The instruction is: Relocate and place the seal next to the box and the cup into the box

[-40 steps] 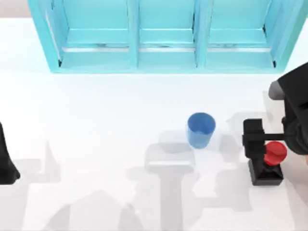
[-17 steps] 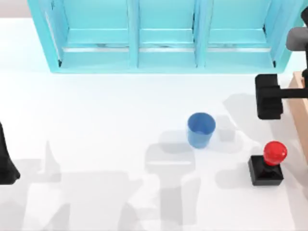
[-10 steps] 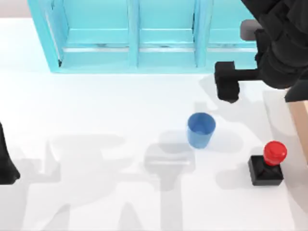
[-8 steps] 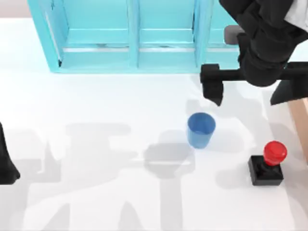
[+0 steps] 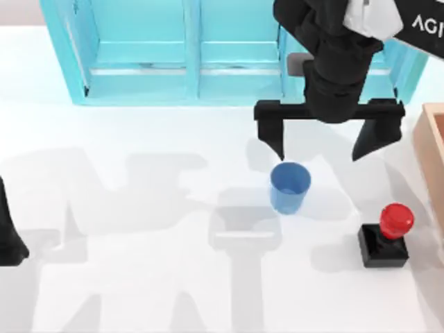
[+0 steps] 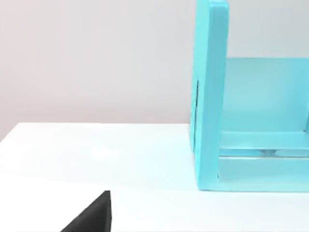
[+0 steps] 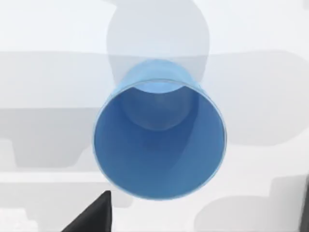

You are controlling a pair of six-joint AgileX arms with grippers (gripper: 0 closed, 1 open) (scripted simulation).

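Right hand (image 5: 325,142) spread wide above the cup (image 5: 289,186).
Cup upright, empty, mid-worktop; seal (image 5: 386,238) beside the box (image 5: 429,149) at the right edge.

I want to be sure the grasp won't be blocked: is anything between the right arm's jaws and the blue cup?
Nothing visible is. The right gripper hangs open over the table, just behind the upright cup, one jaw to each side, and its wrist view looks straight into the cup's empty mouth. The seal stands apart to the right.
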